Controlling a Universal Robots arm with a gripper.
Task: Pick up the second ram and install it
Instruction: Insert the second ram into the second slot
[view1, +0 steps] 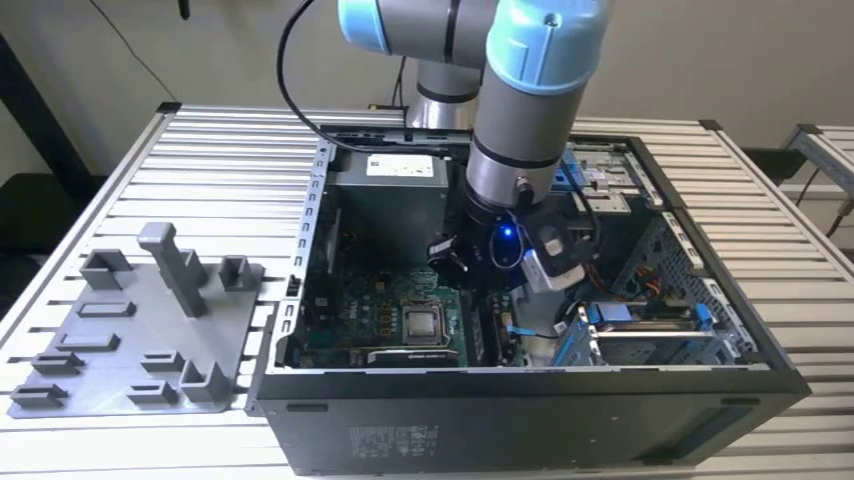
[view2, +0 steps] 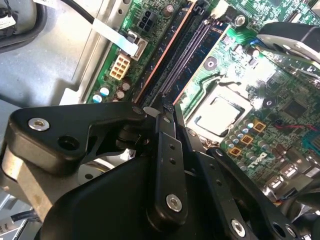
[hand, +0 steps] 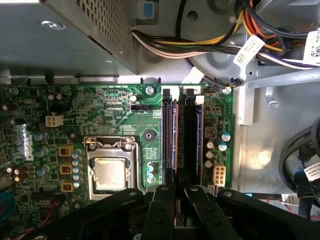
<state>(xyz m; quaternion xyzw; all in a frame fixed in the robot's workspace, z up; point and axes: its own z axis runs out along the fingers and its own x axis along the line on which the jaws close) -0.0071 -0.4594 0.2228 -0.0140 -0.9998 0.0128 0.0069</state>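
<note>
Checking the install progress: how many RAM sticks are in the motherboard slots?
2, side by side beside the CPU socket: one stick nearer it, the other farther. The gripper covers their near ends.

Green motherboard (hand: 115, 115), black tool (hand: 177, 192), grey holder plate (view1: 134, 340).

The exterior view looks down from above and in front at the open computer case (view1: 534, 400) on the table (view1: 214, 160). Both wrist views sit close above the motherboard (hand: 115, 110), sharing its memory slots (hand: 182, 140) and processor (hand: 109, 174).
</note>
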